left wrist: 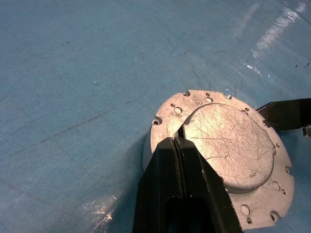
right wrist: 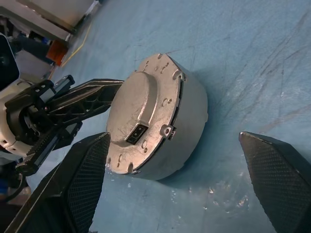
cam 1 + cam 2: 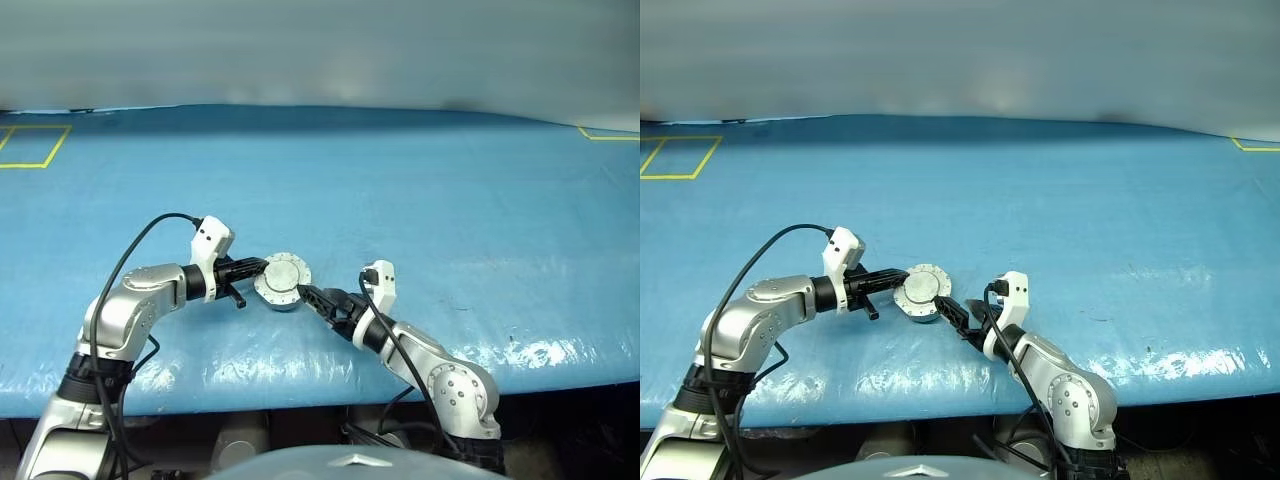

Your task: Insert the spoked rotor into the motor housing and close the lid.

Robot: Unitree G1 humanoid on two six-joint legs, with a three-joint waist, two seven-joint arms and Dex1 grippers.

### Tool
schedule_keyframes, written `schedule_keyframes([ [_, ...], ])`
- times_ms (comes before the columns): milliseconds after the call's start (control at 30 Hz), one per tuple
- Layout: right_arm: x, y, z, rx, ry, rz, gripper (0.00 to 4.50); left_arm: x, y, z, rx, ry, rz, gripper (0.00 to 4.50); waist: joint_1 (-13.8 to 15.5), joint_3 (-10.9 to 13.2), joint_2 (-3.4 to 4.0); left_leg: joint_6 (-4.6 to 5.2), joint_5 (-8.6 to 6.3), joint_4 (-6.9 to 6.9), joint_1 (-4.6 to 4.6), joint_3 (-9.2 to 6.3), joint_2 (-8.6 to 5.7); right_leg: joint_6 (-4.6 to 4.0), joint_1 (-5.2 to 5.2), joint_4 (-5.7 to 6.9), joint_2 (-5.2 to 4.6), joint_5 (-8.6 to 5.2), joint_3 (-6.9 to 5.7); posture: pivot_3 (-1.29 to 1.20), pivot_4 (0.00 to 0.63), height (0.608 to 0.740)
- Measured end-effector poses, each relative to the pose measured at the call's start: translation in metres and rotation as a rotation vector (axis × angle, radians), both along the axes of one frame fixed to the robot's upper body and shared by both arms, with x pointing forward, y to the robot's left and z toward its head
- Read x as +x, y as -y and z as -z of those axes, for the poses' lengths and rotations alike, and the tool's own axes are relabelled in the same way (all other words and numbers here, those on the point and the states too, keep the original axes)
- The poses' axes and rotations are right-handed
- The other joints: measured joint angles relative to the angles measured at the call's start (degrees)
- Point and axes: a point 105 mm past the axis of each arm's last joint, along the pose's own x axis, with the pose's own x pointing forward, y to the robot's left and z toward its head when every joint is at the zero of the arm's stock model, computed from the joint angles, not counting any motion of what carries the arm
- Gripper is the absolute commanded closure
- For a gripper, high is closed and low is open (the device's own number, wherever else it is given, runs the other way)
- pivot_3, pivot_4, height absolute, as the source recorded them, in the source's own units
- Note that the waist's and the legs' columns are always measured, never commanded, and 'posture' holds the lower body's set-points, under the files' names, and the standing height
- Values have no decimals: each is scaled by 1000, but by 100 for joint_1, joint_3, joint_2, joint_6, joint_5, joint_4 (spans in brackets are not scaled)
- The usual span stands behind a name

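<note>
two grippers flank lidded motor housing (image 3: 283,282), left fingers (image 1: 182,189) closed, right fingers (image 2: 85,182) spread wide

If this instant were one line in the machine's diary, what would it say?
lid: closed on motor housing | left gripper: shut, resting on lid | right gripper: open, beside housing | surface: blue table

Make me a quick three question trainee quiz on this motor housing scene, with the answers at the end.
1. True or false: the lid lies shut on the motor housing.
2. Which claw is open? A: left claw. B: right claw.
3. Fill in: the housing rests on a ____ table cover.

Key
1. True; the plain grey outside with its raised disc faces up.
2. B; its fingers stand wide apart, while the left claw's are pressed together at the lid's edge.
3. Blue.
</note>
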Motion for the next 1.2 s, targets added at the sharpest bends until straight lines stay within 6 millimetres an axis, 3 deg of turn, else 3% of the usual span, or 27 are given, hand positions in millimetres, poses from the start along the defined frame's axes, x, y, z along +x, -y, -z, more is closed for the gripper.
schedule_keyframes([
  [600, 4, -15, 9, 388, -266, -8, 27, -1, 0, 2, -10, -4, -10, 4500, -11, 0, 1, 1, -1, -1, 2, 1, 2, 10, 1, 0, 3, 6, 0, 0, 150, 740],
  [867, 3, -21, 16, 436, -354, -5, 2569, -1, -2, 2, -4, -3, -23, 4500, -13, 1, 2, 1, -1, -1, 0, 1, 2, 10, 0, -1, 3, 6, 1, 0, 150, 740],
  [967, 3, -21, 15, 444, -362, -7, 3130, 0, -5, 4, 2, -4, -41, 4500, -22, 1, 3, 2, -1, -2, -1, 1, 3, 10, -1, 0, 3, 6, 0, 0, 150, 740],
  [1000, 3, -21, 15, 445, -363, -7, 3305, 0, -5, 4, 2, -5, -41, 4500, -23, 1, 3, 2, -1, -2, -1, 0, 3, 10, -1, 0, 4, 6, 0, 0, 150, 740],
  [1200, 3, -21, 15, 443, -372, 0, 3303, 0, -4, 5, -1, -5, -44, 4500, -22, 1, 3, 2, -1, -2, 0, 1, 4, 10, -1, 0, 4, 6, 1, 0, 150, 740],
])
